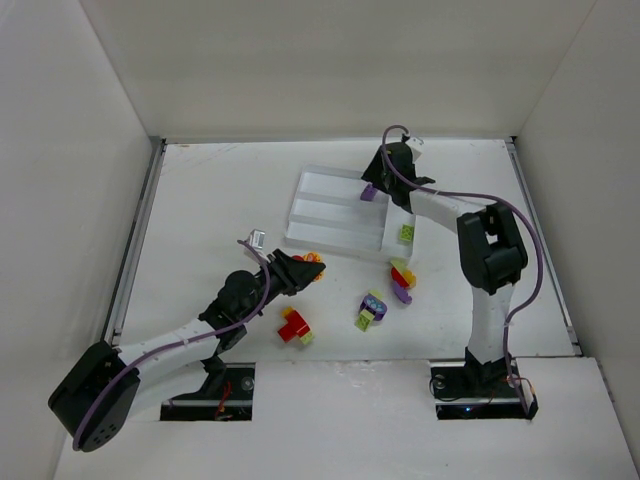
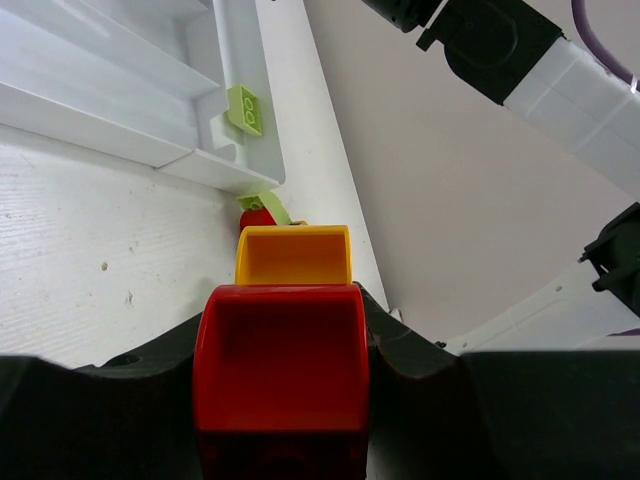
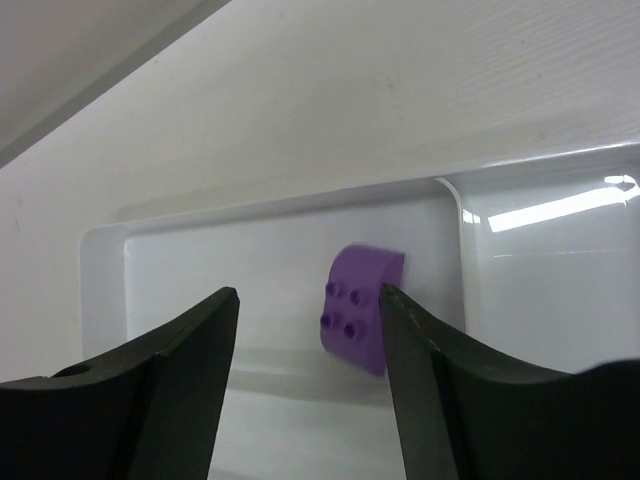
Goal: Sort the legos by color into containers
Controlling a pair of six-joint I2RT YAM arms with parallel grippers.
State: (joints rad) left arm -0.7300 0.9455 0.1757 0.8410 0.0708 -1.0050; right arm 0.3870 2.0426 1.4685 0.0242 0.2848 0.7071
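The white tray (image 1: pixel 325 205) lies at the table's middle back. My left gripper (image 1: pixel 300 270) sits just off the tray's near edge, shut on a red brick (image 2: pixel 283 360) with a yellow-orange brick (image 2: pixel 293 256) stuck to its far end. My right gripper (image 1: pixel 385 172) is open over the tray's far long slot (image 3: pixel 250 260). A purple brick (image 3: pixel 360 305) lies in that slot, between the fingers and close to the right one, and also shows in the top view (image 1: pixel 368 193). A lime brick (image 1: pixel 407 233) lies in the crosswise end slot; the left wrist view (image 2: pixel 247 108) shows it too.
Loose bricks lie in front of the tray: a red, yellow and purple cluster (image 1: pixel 403 277), a purple, lime and yellow cluster (image 1: pixel 370 308), and a red, yellow-orange and lime cluster (image 1: pixel 294 326). White walls close in the table on three sides.
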